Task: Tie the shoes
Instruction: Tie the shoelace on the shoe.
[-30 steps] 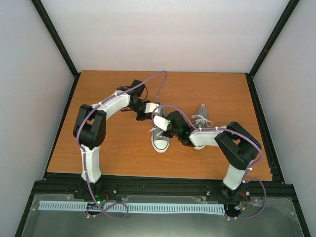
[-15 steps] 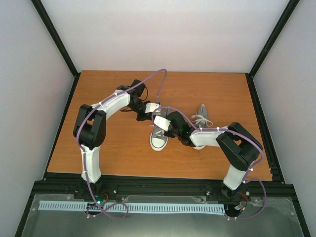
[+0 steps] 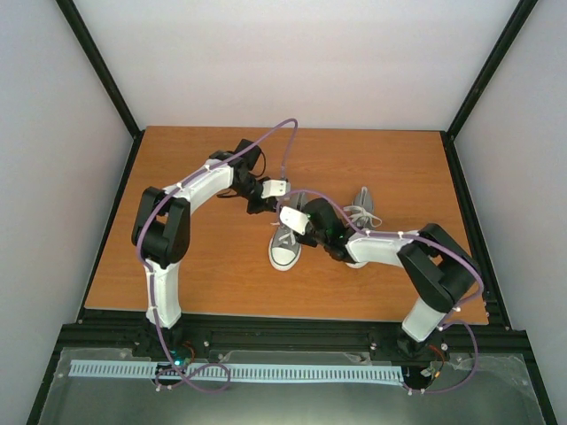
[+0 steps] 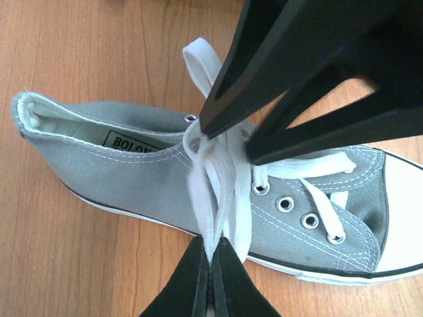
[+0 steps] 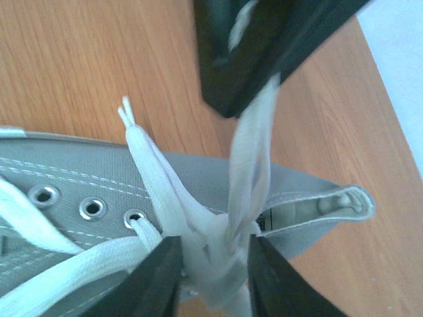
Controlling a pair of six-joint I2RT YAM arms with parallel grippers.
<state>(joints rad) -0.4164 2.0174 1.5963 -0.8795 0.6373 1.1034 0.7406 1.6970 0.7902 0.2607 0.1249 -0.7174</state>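
Note:
A grey canvas sneaker (image 3: 284, 246) with a white toe cap stands upright at mid table; it also shows in the left wrist view (image 4: 132, 172) and the right wrist view (image 5: 79, 178). My left gripper (image 4: 213, 247) is shut on a loop of its white lace (image 4: 215, 191) and holds it taut. My right gripper (image 5: 206, 254) is opening round the bunched lace knot (image 5: 218, 254) at the top eyelets. From above, the left gripper (image 3: 267, 204) and right gripper (image 3: 285, 229) meet over the shoe's ankle. The second sneaker (image 3: 359, 215) lies to the right.
The wooden table (image 3: 195, 257) is bounded by a black frame and white walls. The second sneaker's laces (image 3: 357, 211) spread over its top, beside my right forearm (image 3: 376, 246). Purple cables (image 3: 285, 146) arc above both arms.
The two grippers have drawn slightly apart along the lace. The sneaker's toe has swung a little to the left. The right arm has shifted a little to the right.

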